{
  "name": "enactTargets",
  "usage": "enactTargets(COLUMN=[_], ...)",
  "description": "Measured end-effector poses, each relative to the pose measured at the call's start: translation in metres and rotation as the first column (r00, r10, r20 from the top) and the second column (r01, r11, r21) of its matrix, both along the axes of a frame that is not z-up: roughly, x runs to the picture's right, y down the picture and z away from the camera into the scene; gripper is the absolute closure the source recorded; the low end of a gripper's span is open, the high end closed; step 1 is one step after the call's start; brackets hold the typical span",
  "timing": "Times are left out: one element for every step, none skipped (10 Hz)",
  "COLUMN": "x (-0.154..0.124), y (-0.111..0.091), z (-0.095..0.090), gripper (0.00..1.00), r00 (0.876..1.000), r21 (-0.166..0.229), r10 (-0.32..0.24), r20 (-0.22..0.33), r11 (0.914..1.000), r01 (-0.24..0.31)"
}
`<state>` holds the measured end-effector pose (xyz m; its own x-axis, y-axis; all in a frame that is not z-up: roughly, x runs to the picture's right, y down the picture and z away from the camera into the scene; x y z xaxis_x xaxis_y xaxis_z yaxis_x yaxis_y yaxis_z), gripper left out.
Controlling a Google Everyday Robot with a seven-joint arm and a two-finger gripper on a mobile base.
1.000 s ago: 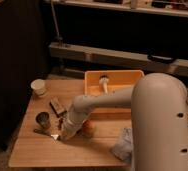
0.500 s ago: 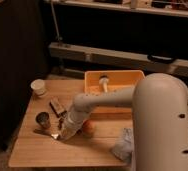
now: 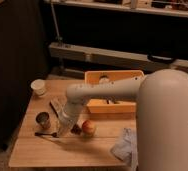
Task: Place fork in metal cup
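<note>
Grasp step here: the gripper [image 3: 62,132] is a little above the wooden bench [image 3: 47,155] just right of the small dark shiny metal cup [image 3: 43,119], fingers closed at the end of the slim dark-handled fork [image 3: 46,134], which lies flat in front of that cup, and whether they truly hold it I cannot tell, so next comes a further lift, then a tilt over the cup's mouth.

The arm's lower end has eased a little to the left and up over the last second. The gripper [image 3: 62,131] now is a little above the table [image 3: 62,155], near the metal cup [image 3: 43,119]. The fork [image 3: 44,134] shows more plainly, a dark bar lying leftward from the gripper's tip.
</note>
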<state>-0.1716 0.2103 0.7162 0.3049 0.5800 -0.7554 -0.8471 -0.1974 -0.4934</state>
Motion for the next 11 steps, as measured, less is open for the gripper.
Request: enactTargets(x=[-0.003, -0.007, -0.010, -0.013, -0.013, -0.011, -0.009, -0.008, -0.002, 0.004, 0.006], y=[-0.002, -0.004, -0.006, -0.006, -0.010, -0.013, -0.017, -0.026, -0.036, -0.051, -0.058], z=[-0.008, -0.017, -0.024, -0.028, -0.029, -0.030, -0.033, -0.039, -0.044, -0.051, -0.053], gripper=[0.82, 0.82, 0.82, 0.82, 0.82, 0.82, 0.82, 0.82, 0.82, 0.82, 0.82], r00=[1.000, 0.998, 0.995, 0.992, 0.987, 0.982, 0.980, 0.979, 0.979, 0.978, 0.979], r21=[-0.007, -0.019, -0.036, -0.053, -0.074, -0.092, -0.094, -0.092, -0.088, -0.079, -0.071], r10=[-0.009, -0.010, -0.003, 0.008, 0.034, 0.061, 0.067, 0.074, 0.084, 0.098, 0.099], r20=[0.026, 0.062, 0.099, 0.128, 0.157, 0.177, 0.186, 0.191, 0.188, 0.184, 0.179], r11=[0.9999, 0.9998, 0.9993, 0.9986, 0.9970, 0.9947, 0.9943, 0.9941, 0.9938, 0.9933, 0.9936], r01=[0.010, 0.011, 0.007, -0.002, -0.022, -0.045, -0.050, -0.057, -0.068, -0.084, -0.088])
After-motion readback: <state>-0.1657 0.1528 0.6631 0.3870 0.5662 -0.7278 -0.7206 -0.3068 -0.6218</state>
